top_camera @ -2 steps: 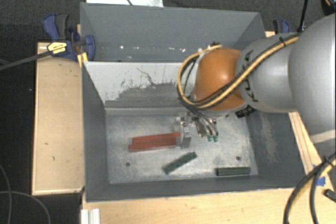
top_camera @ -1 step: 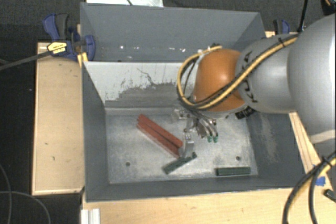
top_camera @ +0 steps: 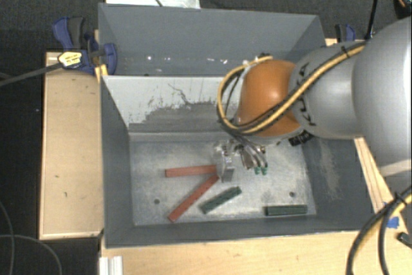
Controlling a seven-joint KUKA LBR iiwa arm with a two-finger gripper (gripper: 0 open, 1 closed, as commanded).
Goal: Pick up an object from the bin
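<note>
Jaws sit low over the bin floor, under the gripper (top_camera: 239, 161), but from this angle I cannot tell how far apart they stand, and nothing can be seen caught between them. Closest is a red-brown bar (top_camera: 188, 172) lying flat, its near end just beside the jaws on the view's left; whether metal touches it cannot be made out. Below the jaws, a second red-brown bar (top_camera: 192, 198) slants away toward the lower left, and a dark green bar (top_camera: 220, 199) lies alongside its upper end, near but apart from the gripper. Another dark green bar (top_camera: 286, 209) rests flat toward the lower right, well apart. Judging by this, the reach down into the bin is made, while the grip and the lift are not yet shown; the flat red-brown bar looks the likeliest pick. All four bars lie on the floor of the grey metal bin (top_camera: 293, 174), which is scuffed and speckled, with open floor between the pieces. Sloped walls rise behind the jaws, and the orange cover (top_camera: 265, 94) with looped cables (top_camera: 224, 100) crowds the space above.
</note>
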